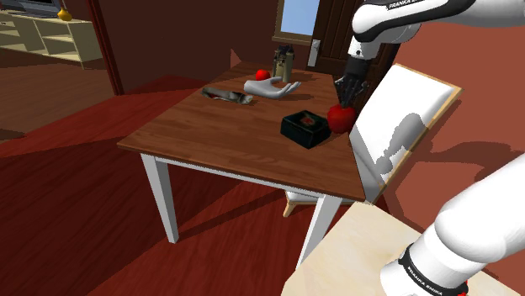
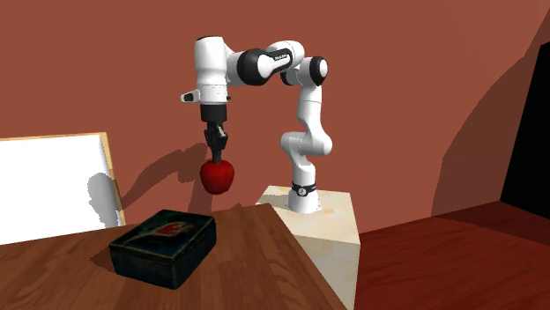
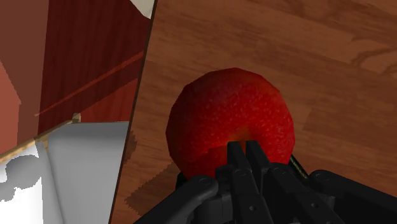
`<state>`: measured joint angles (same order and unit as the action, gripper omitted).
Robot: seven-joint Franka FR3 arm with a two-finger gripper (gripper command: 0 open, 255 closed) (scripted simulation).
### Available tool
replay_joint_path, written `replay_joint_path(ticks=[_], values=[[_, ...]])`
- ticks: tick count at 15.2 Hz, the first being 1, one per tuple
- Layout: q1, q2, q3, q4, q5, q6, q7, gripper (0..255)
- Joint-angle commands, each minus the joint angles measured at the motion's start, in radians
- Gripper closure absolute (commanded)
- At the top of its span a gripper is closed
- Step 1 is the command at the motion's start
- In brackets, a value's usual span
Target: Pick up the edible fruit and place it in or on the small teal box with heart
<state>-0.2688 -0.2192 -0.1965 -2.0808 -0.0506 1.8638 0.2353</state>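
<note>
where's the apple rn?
Clasped by the gripper, the apple hangs above the table, up and to the second exterior view's right of the dark box, by the white board.

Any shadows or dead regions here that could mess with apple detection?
Shoulder view: the arm casts a grey shadow on the white board beside the apple. Second exterior view: arm and apple shadows on the wall, a black area at the right edge. Wrist view: apple darkens toward the gripper.
</note>
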Motion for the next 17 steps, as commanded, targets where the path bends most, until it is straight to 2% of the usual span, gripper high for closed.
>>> replay_joint_path(ticks=[1, 8, 13, 17], values=[[0.001, -0.002, 0.001, 0.027, 0.000, -0.030, 0.001, 255], [0.002, -0.004, 0.004, 0.112, 0.002, -0.116, 0.000, 255], [0.005, 0.198, -0.006, 0.391, 0.040, -0.197, -0.019, 255], [-0.006, 0.380, -0.013, 0.666, 0.078, -0.293, -0.035, 255]])
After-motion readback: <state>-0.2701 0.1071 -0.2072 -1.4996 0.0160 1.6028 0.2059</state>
